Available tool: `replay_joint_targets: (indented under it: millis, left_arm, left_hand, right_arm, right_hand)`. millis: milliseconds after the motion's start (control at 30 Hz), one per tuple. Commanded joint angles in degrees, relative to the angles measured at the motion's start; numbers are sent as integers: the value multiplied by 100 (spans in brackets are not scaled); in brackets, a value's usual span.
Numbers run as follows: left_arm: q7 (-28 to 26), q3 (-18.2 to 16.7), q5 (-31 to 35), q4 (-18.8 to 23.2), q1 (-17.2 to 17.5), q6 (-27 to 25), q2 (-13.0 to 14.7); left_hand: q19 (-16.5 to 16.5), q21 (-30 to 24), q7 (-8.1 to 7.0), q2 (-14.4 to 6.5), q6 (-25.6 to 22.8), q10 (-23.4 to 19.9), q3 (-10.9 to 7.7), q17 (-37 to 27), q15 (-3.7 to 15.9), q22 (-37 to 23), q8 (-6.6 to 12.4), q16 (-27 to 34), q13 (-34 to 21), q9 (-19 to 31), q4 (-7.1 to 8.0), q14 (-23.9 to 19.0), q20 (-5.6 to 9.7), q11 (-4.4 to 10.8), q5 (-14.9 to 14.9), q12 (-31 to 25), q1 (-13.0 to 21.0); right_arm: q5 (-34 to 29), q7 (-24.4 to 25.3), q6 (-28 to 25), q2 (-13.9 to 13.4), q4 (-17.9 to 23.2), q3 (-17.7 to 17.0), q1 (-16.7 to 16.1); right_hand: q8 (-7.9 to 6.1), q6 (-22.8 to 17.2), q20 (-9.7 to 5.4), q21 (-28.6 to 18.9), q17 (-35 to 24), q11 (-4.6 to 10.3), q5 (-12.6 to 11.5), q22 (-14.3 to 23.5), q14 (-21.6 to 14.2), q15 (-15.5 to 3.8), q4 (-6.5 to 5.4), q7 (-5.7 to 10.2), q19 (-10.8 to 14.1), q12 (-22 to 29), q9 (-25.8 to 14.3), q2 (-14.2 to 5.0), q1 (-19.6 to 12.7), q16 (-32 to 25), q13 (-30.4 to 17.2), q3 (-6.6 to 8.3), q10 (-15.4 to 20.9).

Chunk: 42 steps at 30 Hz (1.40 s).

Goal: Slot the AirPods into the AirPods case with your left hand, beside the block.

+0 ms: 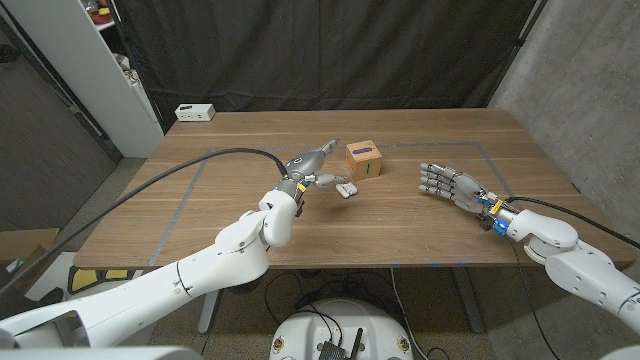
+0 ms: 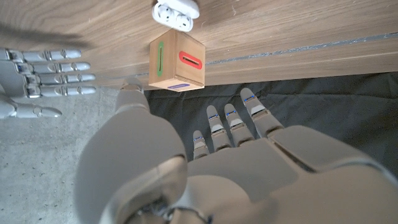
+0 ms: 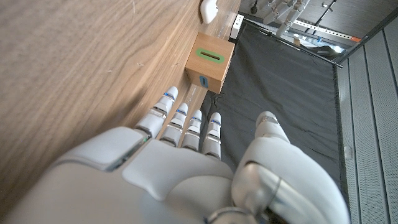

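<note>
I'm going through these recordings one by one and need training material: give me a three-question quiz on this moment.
1. True or false: the left hand holds the block.
2. Which coloured slot marks the block's top in the head view? A red, B green, C blue.
3. Fill in: the open earbud case lies on the ___, in front of the block.

Key: 1 false, the hand is above the table beside the block, fingers apart; 2 C; 3 table. The right hand is also open, off to the block's other side.
</note>
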State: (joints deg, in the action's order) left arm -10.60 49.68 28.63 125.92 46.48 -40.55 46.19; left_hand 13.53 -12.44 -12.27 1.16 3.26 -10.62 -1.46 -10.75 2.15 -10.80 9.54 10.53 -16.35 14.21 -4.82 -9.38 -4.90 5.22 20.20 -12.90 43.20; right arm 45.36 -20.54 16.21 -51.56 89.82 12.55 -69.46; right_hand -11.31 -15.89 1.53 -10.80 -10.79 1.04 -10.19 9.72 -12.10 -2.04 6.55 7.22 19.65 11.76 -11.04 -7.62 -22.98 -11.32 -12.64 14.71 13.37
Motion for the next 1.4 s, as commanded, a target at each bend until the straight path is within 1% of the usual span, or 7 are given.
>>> replay_joint_targets:
  millis: [33, 233, 467, 800, 1033, 1233, 1400]
  left_arm:
    - [1537, -183, 379, -404, -585, 744, 433]
    - [2362, -156, 786, -716, -1101, 1349, 479]
    - [3006, -144, 1141, -1209, -1646, 2499, 400]
    - [3906, -193, 1385, -1624, -2223, 3901, 181]
    - [4134, -324, 1480, -1782, -2305, 4339, 41]
    - [3793, -360, 1449, -2269, -2284, 4705, -193]
    - [3772, -260, 1479, -2623, -2391, 4943, -376]
  left_hand:
    - [-45, 10, -25, 113, 156, 178, 137, -15, 189, -29, 57, -21, -31, -71, 10, 162, -2, -54, 209, 44, -10]
    - [-206, 60, -24, 133, 41, 507, 242, -15, 51, -34, 166, -42, -60, -153, -23, 462, -31, -152, 491, 98, 109]
    - [-467, 116, -26, 127, -447, 894, 342, -4, -127, -22, 317, -51, -86, -212, -119, 866, -95, -268, 810, 120, 389]
    - [-633, 106, -23, -3, -1924, 1028, 490, 24, -151, -2, 748, -24, -63, -189, -226, 1151, -89, -303, 1188, 22, 870]
    - [-668, 108, -29, 6, -2048, 1089, 532, 30, -195, 1, 761, -42, -50, -192, -243, 1254, -85, -354, 1229, 33, 941]
    - [-654, 86, -25, -6, -2343, 921, 600, 38, -137, 3, 819, 17, -28, -190, -249, 1164, -80, -330, 1286, -53, 1035]
    - [-625, 71, -27, -16, -2454, 860, 626, 39, -93, 2, 841, 34, -20, -189, -245, 1113, -77, -304, 1301, -81, 1059]
  right_arm:
    - [-84, 287, 228, 141, 62, -98, -96]
    - [-193, 481, 445, 252, 84, -149, -205]
    - [-281, 624, 421, 223, 210, -169, -283]
    - [-283, 562, 267, 217, 188, -64, -181]
    - [-262, 468, 129, 210, 124, 17, 2]
    - [-256, 424, 71, 221, 69, 65, 124]
    - [-233, 486, 40, 194, 91, 33, 73]
  right_hand:
    - [-20, -22, 31, -24, -16, 2, 0, 16, -59, -362, 13, -25, 5, 40, -28, -12, 5, -38, -21, 49, 20]
    - [-22, -32, 49, -24, -22, 15, 2, 17, -65, -360, 11, -29, 4, 40, -28, -13, 16, -44, -21, 48, 23]
    - [-22, -35, 60, -24, -24, 14, 2, 17, -73, -371, 20, -41, 4, 41, -28, -13, 14, -49, -21, 52, 29]
    - [-17, -26, 74, -24, -29, 15, 3, 18, -67, -368, 26, -39, 1, 37, -27, -15, 16, -51, -21, 56, 22]
    - [-14, -20, 80, -23, -33, 24, 2, 18, -63, -360, 31, -37, -2, 33, -27, -23, 15, -53, -20, 61, 13]
    - [-14, -20, 87, -22, -36, 17, 3, 19, -58, -364, 33, -36, -7, 31, -27, -25, 20, -53, -20, 64, 9]
    - [-13, -19, 90, -23, -37, 20, 6, 19, -60, -368, 36, -38, -7, 29, -26, -13, 27, -55, -20, 59, 6]
